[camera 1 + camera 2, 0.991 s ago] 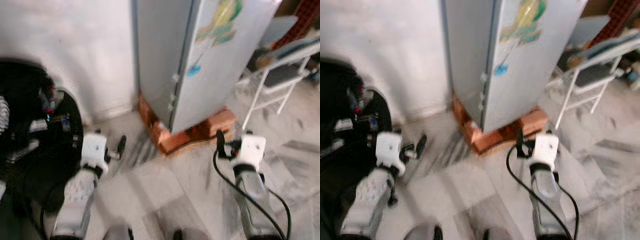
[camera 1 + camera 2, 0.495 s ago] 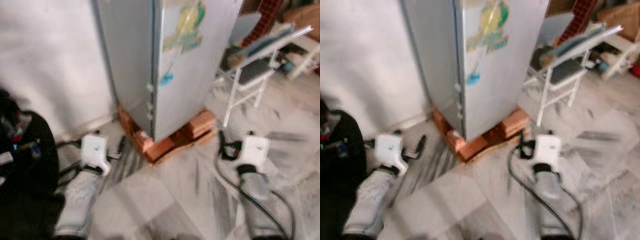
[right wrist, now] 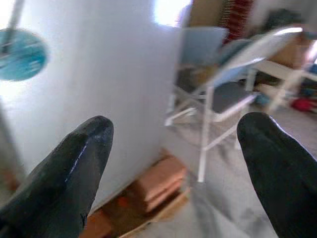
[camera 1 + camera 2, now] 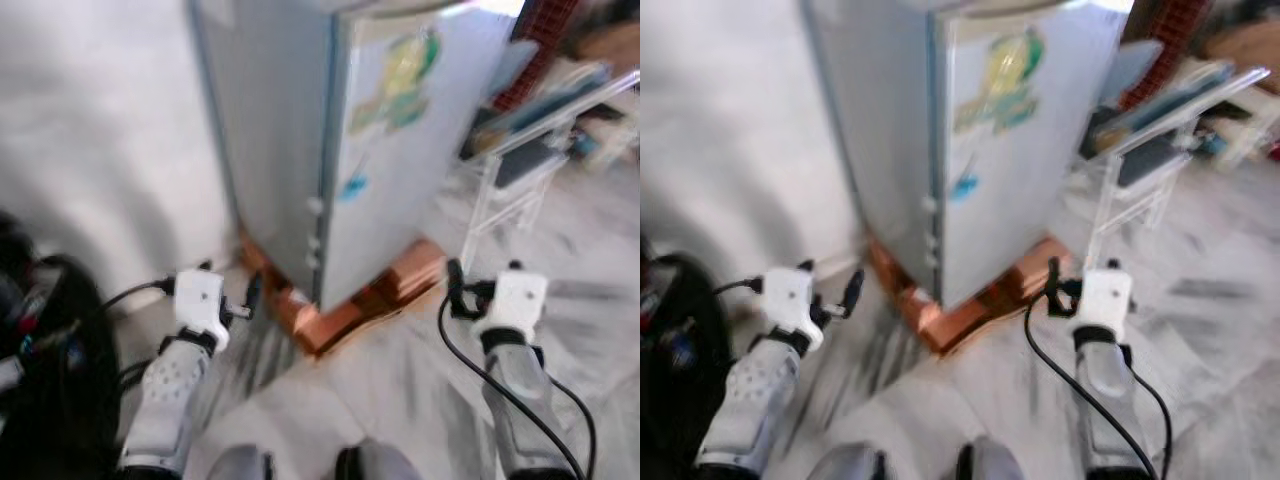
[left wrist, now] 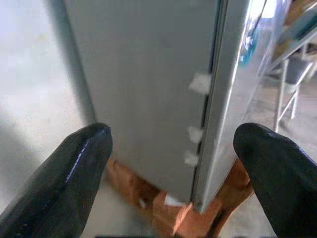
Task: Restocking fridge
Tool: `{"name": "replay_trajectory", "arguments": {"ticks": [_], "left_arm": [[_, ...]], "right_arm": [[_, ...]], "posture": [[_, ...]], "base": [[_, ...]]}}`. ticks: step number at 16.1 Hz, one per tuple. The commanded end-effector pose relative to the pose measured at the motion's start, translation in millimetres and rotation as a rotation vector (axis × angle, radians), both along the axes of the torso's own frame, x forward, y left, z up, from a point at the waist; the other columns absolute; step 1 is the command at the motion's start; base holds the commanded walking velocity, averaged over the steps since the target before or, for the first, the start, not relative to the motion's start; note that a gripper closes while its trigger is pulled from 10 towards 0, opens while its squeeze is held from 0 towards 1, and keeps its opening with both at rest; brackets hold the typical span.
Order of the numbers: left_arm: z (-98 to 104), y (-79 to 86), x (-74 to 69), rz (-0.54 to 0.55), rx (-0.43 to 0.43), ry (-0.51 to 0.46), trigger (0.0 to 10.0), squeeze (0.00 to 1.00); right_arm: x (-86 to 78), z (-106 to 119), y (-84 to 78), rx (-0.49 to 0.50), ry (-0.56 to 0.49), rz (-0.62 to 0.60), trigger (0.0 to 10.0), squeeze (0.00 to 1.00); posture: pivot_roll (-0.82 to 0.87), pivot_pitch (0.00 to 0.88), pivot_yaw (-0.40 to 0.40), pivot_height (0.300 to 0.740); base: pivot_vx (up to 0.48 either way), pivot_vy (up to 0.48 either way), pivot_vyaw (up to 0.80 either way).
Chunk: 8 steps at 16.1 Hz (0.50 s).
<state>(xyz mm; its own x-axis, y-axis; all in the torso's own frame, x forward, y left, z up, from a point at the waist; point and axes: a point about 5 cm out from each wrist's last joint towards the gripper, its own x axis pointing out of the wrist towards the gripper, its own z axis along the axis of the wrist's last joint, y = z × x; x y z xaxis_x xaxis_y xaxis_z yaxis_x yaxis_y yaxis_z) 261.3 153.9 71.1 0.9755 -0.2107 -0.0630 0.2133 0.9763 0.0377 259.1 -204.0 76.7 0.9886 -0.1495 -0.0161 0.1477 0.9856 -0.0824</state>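
Both claws hang low with fingers spread wide and empty: the left claw (image 5: pixel 168 163) faces the fridge's (image 4: pixel 330 150) grey side and door edge, the right claw (image 3: pixel 173 163) its pale door beside a white folding chair (image 3: pixel 223 99). Just ahead of them, the fridge, a tall smooth metal box bearing colourful stickers (image 4: pixel 400 75), stands shut on reddish bricks (image 4: pixel 370 300) over streaked marble floor (image 4: pixel 400 390).

Smooth grey metal fridge (image 4: pixel 400 160) on rough bricks (image 4: pixel 370 300).
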Motion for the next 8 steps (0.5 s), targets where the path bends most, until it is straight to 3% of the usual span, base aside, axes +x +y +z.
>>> {"name": "replay_trajectory", "arguments": {"ticks": [1, 3, 8], "left_arm": [[-1.5, 11.3, -1.8, 0.029, 0.026, 0.009, 10.0, 0.00], [-1.6, 10.9, -1.6, 0.027, 0.035, 0.002, 10.0, 0.00], [-0.9, 6.5, -3.3, 0.013, 0.040, -0.009, 10.0, 0.00]], "right_arm": [[0.5, -0.4, 8.9, 0.013, 0.000, 0.022, 10.0, 0.00], [-0.4, -1.3, 9.7, 0.011, 0.004, 0.023, 10.0, 0.00], [-3.1, -4.6, 13.9, 0.014, 0.017, 0.035, 10.0, 0.00]], "posture": [[0.05, 0.106, -0.044, 0.740], [0.05, 0.107, -0.044, 0.740], [0.06, 0.109, -0.048, 0.740]], "base": [[0.000, 0.461, -0.44], [0.000, 0.459, -0.54], [0.000, 0.000, -0.80]]}}
